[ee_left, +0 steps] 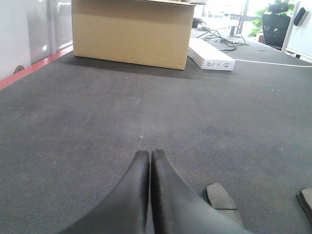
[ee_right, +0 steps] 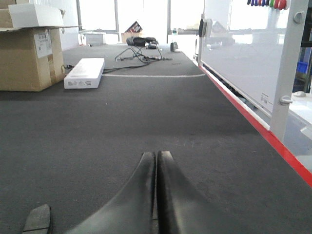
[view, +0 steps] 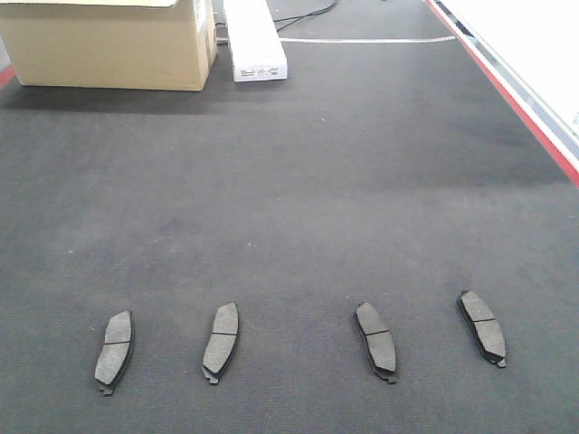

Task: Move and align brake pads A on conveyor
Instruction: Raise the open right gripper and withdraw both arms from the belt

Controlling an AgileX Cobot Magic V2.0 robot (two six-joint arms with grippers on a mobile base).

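Observation:
Several brake pads A lie in a row near the front of the dark conveyor (view: 289,199), each roughly lengthwise: one at the far left (view: 115,339), one left of centre (view: 221,342), one right of centre (view: 375,341) and one at the far right (view: 482,327). Neither gripper shows in the front view. In the left wrist view my left gripper (ee_left: 149,152) is shut and empty, hovering over bare belt, with a pad (ee_left: 222,195) just to its right and another (ee_left: 306,200) at the frame edge. My right gripper (ee_right: 156,153) is shut and empty too, a pad (ee_right: 38,218) at its lower left.
A cardboard box (view: 109,45) and a long white box (view: 253,41) stand at the belt's far end, with cables (ee_right: 139,51) behind them. The red edge stripe (view: 516,99) runs down the right side, next to a whiteboard (ee_right: 239,58).

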